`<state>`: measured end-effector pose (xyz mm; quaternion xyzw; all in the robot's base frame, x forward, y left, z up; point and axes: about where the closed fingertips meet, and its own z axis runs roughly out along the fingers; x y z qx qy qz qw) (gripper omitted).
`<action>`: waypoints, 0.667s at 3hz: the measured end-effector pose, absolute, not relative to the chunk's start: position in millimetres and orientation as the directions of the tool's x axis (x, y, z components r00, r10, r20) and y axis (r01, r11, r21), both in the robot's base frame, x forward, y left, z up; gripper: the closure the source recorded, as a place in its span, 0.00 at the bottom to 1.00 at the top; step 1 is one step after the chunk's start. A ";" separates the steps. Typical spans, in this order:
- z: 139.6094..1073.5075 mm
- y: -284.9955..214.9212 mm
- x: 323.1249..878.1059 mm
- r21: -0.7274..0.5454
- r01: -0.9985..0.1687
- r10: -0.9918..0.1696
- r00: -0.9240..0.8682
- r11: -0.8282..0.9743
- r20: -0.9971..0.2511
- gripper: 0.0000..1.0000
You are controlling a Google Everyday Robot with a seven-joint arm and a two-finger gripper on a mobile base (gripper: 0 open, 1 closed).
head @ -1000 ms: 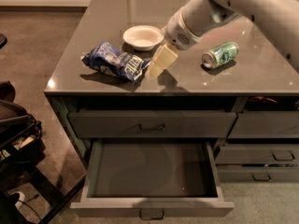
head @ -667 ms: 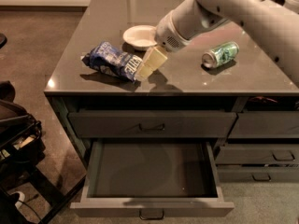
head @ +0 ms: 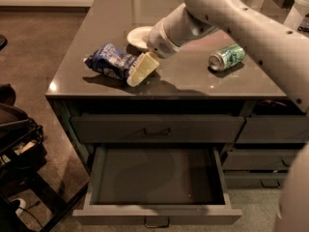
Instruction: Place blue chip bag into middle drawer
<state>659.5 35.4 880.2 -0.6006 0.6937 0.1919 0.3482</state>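
Glossy dark-grey countertop: cream parallel-jaw gripper is down at the bag's end; cannot tell whether it is clamped or released.
Crumpled dark-blue foil chip bag touches the gripper on its left. It looks light, soft and slippery, so better to pinch a crumpled end fold than the puffy middle. Round white bowl just behind, green drink can well right, open wide dark-grey middle drawer below.

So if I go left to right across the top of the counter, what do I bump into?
blue chip bag → gripper, down at the bag's right end → green can. The white bowl is left out, since it sits straight behind the gripper.
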 end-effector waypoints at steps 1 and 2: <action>865.8 51.4 667.4 -0.119 -0.976 -0.689 -0.041 0.182 -0.724 0.00; 849.9 62.9 674.8 -0.115 -0.979 -0.695 -0.035 0.168 -0.718 0.00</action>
